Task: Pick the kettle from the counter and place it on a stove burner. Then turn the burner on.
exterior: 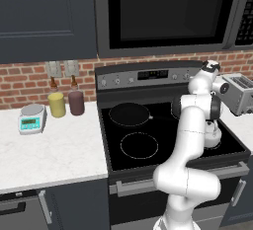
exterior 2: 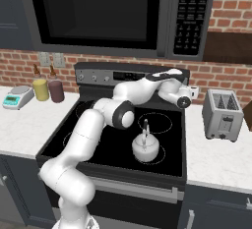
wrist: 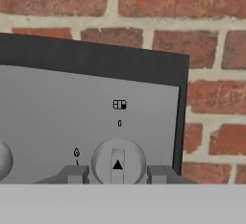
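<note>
The white kettle (exterior 2: 146,147) stands upright on the cooktop's right-front stove burner (exterior 2: 163,152), free of the gripper. My gripper (wrist: 117,175) is up at the right end of the stove's grey back panel (wrist: 57,117), also seen as the gripper (exterior 2: 190,92) in the right base view. Its two fingertips (wrist: 77,174) stand apart on either side of a round grey knob (wrist: 117,160), close to its edges. The knob's black arrow points straight up at the "0" mark. The white counter (exterior 2: 211,161) lies to the right of the stove.
A round black pan (exterior: 129,114) sits on the left-back ring. A boxy toaster (exterior 2: 223,113) stands on the right counter. A scale (exterior: 32,118) and two jars (exterior: 66,103) stand on the left counter. A microwave (exterior 2: 98,12) hangs above. Another knob (wrist: 3,160) lies further left.
</note>
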You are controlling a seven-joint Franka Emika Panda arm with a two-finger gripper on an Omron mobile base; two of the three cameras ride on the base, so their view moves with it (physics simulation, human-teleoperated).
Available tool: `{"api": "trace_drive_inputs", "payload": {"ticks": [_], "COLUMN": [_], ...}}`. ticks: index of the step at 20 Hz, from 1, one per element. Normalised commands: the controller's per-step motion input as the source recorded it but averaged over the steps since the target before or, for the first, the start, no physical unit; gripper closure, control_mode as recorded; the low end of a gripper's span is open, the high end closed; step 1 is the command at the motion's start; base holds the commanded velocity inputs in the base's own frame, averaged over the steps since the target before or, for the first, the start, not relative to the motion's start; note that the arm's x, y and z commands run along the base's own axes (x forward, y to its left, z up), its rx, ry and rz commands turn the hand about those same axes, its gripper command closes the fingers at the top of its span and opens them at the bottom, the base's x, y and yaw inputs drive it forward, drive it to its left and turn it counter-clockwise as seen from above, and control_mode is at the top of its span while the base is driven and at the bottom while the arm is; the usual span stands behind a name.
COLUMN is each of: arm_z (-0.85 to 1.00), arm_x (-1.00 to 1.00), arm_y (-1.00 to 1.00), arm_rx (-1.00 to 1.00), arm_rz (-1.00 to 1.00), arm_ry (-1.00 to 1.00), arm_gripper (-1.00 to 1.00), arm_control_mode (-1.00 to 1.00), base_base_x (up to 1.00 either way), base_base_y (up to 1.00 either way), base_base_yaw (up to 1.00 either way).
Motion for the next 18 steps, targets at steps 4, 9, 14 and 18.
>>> {"api": "trace_drive_inputs", "payload": {"ticks": [4, 9, 14, 18], "arm_z": [0.00, 0.00, 0.00, -0.01], "arm_x": [0.00, 0.00, 0.00, 0.00], "arm_y": [0.00, 0.00, 0.00, 0.00], "arm_rx": [-0.09, -0.11, -0.09, -0.07], "arm_rz": [0.00, 0.00, 0.00, 0.00], "arm_ry": [0.00, 0.00, 0.01, 0.00], "arm_gripper": [1.00, 1.00, 1.00, 1.00], "arm_control_mode": [-1.00, -1.00, -1.00, -1.00], "base_base_x": [0.00, 0.00, 0.00, 0.00], "base_base_y": [0.00, 0.00, 0.00, 0.00], "base_base_yaw": [0.00, 0.00, 0.00, 0.00]}}
